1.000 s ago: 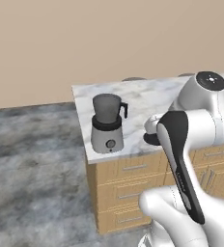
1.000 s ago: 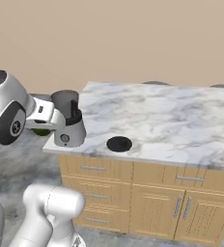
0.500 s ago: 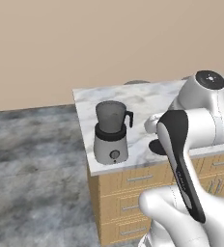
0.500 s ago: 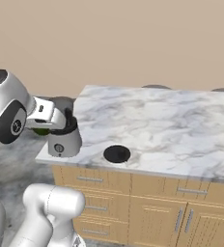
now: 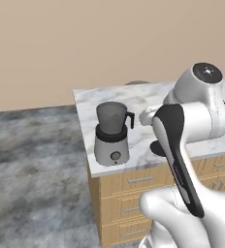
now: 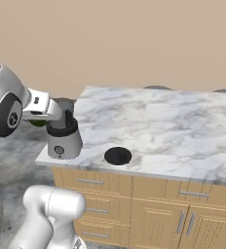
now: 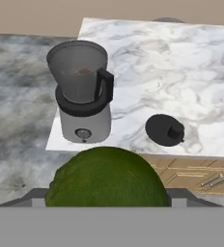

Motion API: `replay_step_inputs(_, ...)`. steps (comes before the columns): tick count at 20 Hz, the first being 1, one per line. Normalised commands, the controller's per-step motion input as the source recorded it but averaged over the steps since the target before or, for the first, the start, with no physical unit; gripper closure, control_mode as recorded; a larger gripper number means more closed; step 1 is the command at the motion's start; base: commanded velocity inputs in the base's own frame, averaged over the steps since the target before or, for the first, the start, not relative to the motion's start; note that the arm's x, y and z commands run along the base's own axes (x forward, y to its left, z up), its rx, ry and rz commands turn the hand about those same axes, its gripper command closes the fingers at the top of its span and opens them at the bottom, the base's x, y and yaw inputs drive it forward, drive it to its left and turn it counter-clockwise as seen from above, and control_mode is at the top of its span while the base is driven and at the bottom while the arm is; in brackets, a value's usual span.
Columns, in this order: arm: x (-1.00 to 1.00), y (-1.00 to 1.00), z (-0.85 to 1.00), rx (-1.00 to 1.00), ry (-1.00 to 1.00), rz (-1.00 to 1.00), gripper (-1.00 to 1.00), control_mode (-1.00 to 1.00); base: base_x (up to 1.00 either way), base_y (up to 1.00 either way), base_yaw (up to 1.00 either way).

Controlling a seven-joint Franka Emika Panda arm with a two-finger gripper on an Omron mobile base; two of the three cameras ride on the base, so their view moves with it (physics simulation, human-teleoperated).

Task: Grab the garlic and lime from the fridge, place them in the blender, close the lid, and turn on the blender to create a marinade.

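Observation:
My gripper (image 7: 106, 194) is shut on the lime (image 7: 106, 177), a dark green round fruit that bulges up at the bottom of the hand view. A sliver of the lime (image 6: 37, 121) shows beside the gripper (image 6: 40, 118), just left of the blender (image 6: 62, 137). The blender (image 7: 83, 96) stands at the counter's near left corner, its jar uncovered. A small pale tan shape, likely the garlic (image 7: 82, 71), lies inside the jar. The black lid (image 7: 165, 130) rests flat on the counter to the blender's right. The fridge is out of view.
The marble counter (image 7: 181, 72) stretches back and right from the blender. Wooden drawers and cabinet doors (image 6: 134, 194) sit under it. Grey floor (image 5: 32, 169) lies to the left, and a tan wall stands behind.
The whole picture has shifted slightly, so the base has moved relative to the counter. The lime has stayed in the gripper and the blender and lid have kept their places.

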Motion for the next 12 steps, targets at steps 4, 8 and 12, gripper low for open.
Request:
replay_step_inputs(4,0.45,0.42,0.51,0.00,-0.02,0.01,1.00,-1.00,0.00,0.00,0.00)
replay_step_inputs(8,0.73,0.69,0.39,-0.05,0.00,0.00,1.00,-1.00,0.00,0.00,0.00)
replay_step_inputs(12,0.85,0.35,0.07,-0.03,0.00,0.01,1.00,-1.00,0.00,0.00,0.00)
